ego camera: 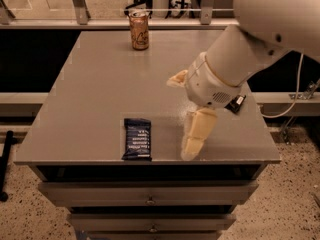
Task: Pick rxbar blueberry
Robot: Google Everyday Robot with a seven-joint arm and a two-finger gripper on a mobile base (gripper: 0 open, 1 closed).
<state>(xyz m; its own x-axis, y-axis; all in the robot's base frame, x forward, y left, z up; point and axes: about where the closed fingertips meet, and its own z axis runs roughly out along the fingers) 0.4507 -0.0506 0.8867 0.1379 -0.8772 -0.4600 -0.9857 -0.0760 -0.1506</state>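
Observation:
The rxbar blueberry (137,139) is a flat dark navy bar with white text. It lies flat near the front edge of the grey table (100,84), left of centre. My gripper (180,117) hangs over the table just right of the bar and a little above the surface, not touching it. Its cream fingers are spread apart and hold nothing. One finger (195,134) points down toward the front edge. The other finger (176,79) sticks out to the left behind it.
A brown drink can (139,30) stands upright at the back of the table. A dark striped corner of a black wrapped bar (237,103) shows under my arm at the right. Drawers (150,194) sit below the table front. A cable (295,99) hangs at the right.

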